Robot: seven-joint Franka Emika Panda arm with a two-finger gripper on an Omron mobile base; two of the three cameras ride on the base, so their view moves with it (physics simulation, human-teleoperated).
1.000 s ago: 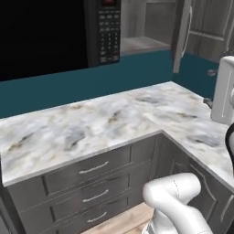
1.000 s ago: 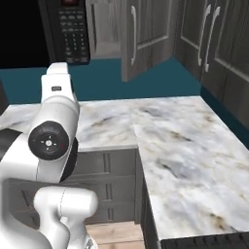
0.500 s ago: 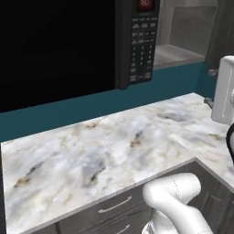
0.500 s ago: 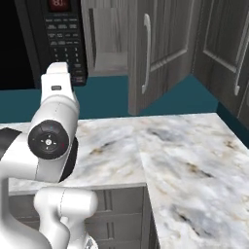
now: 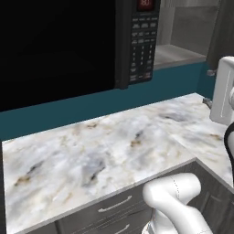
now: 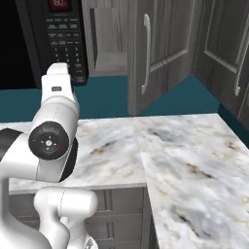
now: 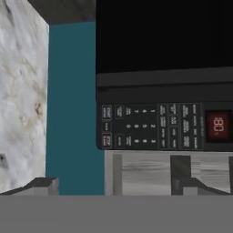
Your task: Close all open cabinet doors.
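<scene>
Across the last second both base views shift as a whole: the microwave (image 5: 91, 41) and the upper cabinets grow larger and the drawer fronts (image 5: 114, 208) drop toward the lower edge of the frame. This is a move of the base toward the tabletop (image 6: 185, 146), not a move of the kitchen fittings. The open cabinet door (image 6: 155, 53) stands swung out over the rear edge of the tabletop, just right of the microwave, with its vertical bar handle (image 6: 146, 53) facing the robot and the cabinet shelf (image 5: 176, 52) exposed behind it. The neighbouring doors (image 6: 223, 48) on the adjoining wall appear shut. The closer position likely brings the open door within reach, so the approach step appears nearly complete while the closing step is not yet done. The arm stands upright close to the base, forearm raised, with the wrist rolled so that the hand view shows the microwave keypad (image 7: 150, 125) turned sideways. The hand (image 7: 116, 184) has its fingers spread fully apart and holds nothing, with each fingertip (image 7: 43, 184) near a lower corner of that view.
</scene>
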